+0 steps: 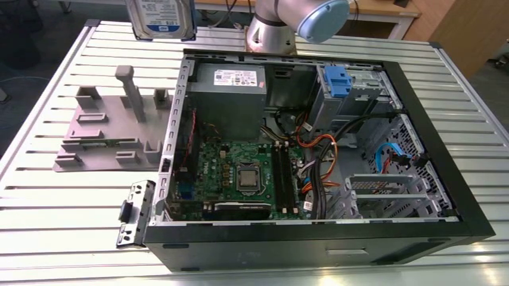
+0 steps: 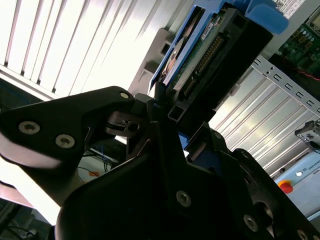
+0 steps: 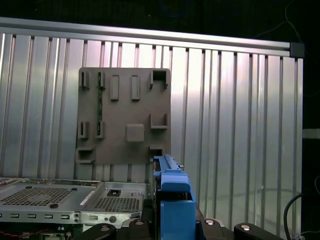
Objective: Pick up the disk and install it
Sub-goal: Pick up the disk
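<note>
The disk (image 1: 161, 16), silver with a white-and-blue label and a blue bracket, hangs upright in the air above the table's far side, beyond the grey stand, at the exterior view's left. In the second wrist view my gripper (image 2: 167, 112) is shut on the disk (image 2: 210, 50), whose circuit-board side and blue bracket show between the black fingers (image 2: 100, 112). The first wrist view looks down along the disk's blue bracket edge (image 3: 172, 192).
A grey plastic stand (image 1: 111, 128) with upright posts lies on the slatted metal table (image 1: 56, 196). The open computer case (image 1: 318, 149) holds a motherboard, cables and a blue-tabbed drive bay (image 1: 338, 80). The arm's base (image 1: 275, 30) stands behind the case.
</note>
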